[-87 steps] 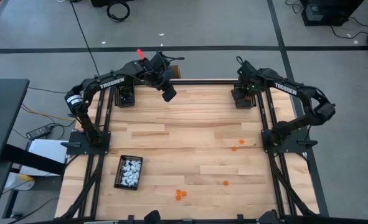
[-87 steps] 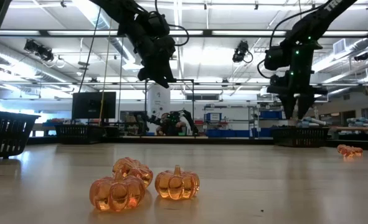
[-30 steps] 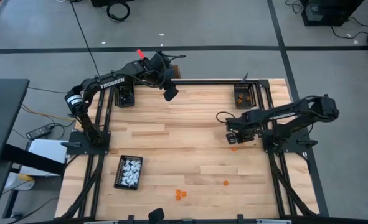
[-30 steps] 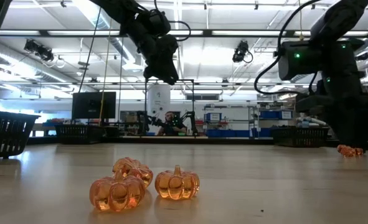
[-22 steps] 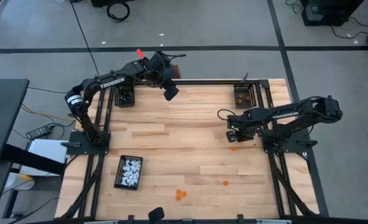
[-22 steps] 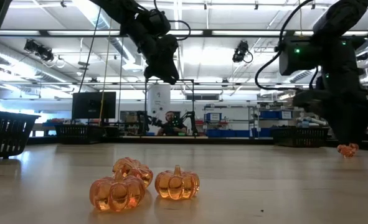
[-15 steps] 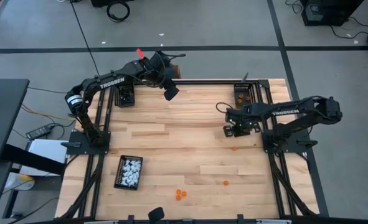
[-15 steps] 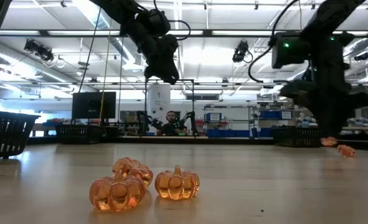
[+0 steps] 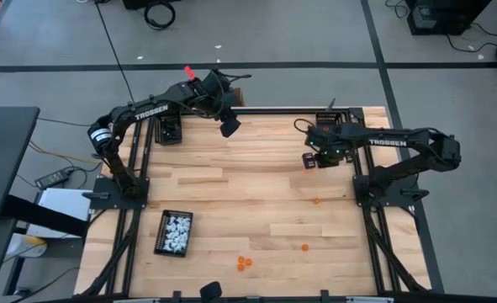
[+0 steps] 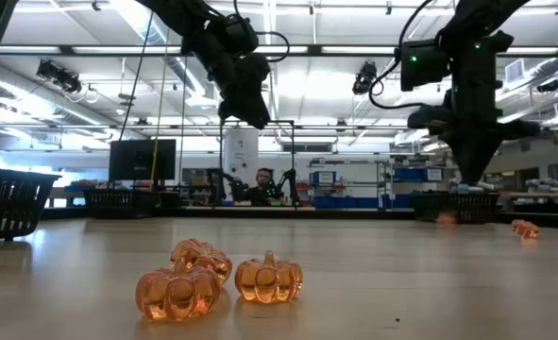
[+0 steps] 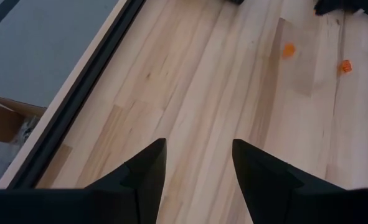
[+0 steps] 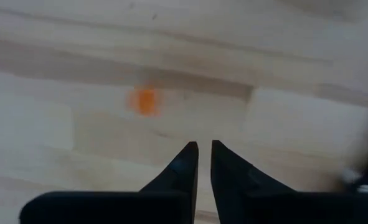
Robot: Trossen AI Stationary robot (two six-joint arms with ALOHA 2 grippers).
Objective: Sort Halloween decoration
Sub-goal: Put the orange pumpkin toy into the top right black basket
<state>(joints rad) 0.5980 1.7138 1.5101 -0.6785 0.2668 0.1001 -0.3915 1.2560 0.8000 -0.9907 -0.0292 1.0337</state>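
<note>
Since the earlier high view, your right gripper [image 9: 310, 160] has risen from the lone orange pumpkin [image 9: 316, 200] and moved toward the tray of orange trinkets [image 9: 326, 128] at the table's far right corner. Its fingers [image 12: 185, 163] are nearly together; the right wrist view shows nothing between them. Your left gripper [image 9: 229, 127] has not moved, hanging beyond that tray toward the far left, jaws apart and empty. Only the low view shows three orange pumpkins [image 10: 220, 275] close up; only the high view shows the white trinkets [image 9: 174, 232].
</note>
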